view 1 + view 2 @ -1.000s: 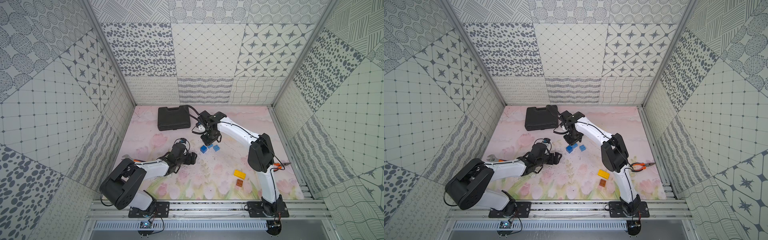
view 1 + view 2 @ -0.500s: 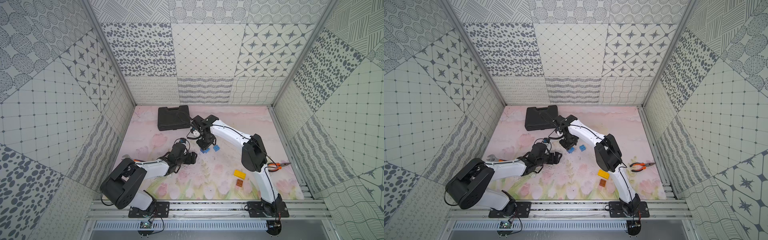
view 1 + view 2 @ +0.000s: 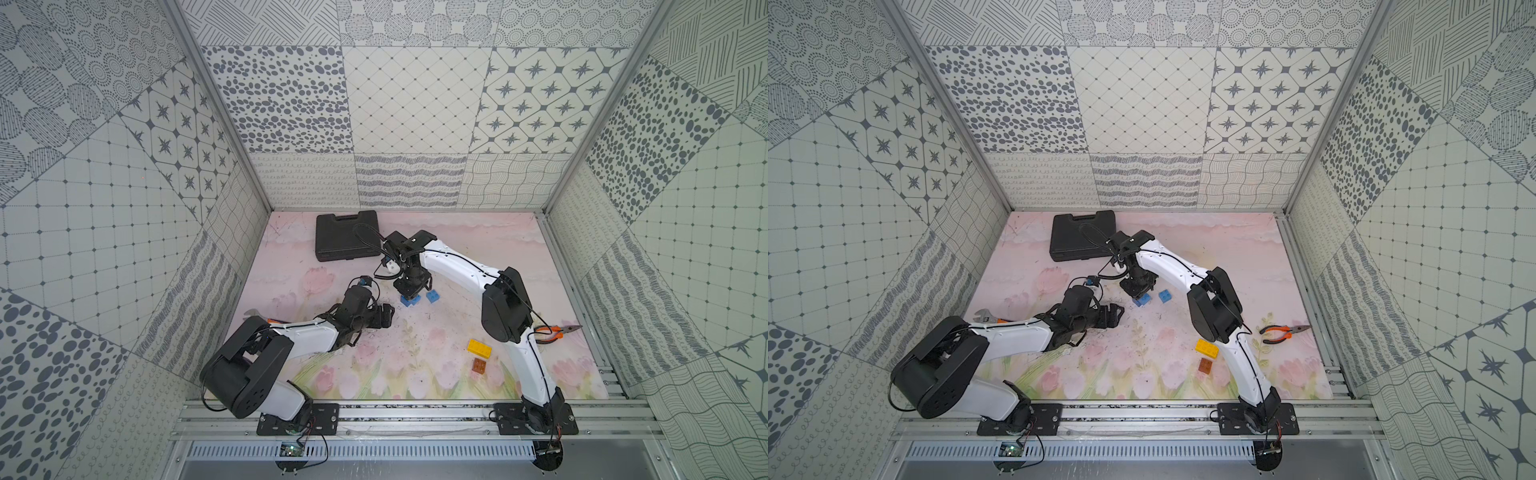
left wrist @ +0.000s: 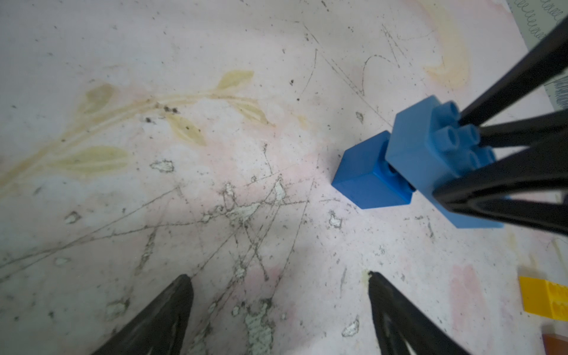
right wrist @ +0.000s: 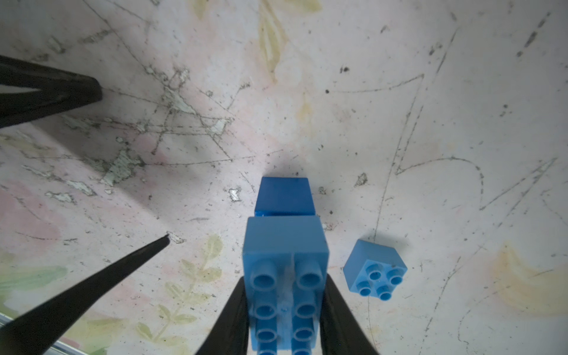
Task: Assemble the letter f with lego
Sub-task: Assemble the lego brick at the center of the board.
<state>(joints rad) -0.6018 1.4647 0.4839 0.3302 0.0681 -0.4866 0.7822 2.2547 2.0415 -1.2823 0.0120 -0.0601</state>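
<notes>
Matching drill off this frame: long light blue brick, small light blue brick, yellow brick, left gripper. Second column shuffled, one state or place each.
Column 1
1. long light blue brick
2. small light blue brick
3. yellow brick
4. left gripper

Column 2
A. open, holding nothing
B. lying on the mat next to the brown brick
C. clamped in the right gripper
D. loose on the mat, studs showing, beside the held brick

Pairs: 1-C, 2-D, 3-B, 4-A

Bare mat [image 3: 424,353] beside yellow brick [image 3: 479,348]
</notes>
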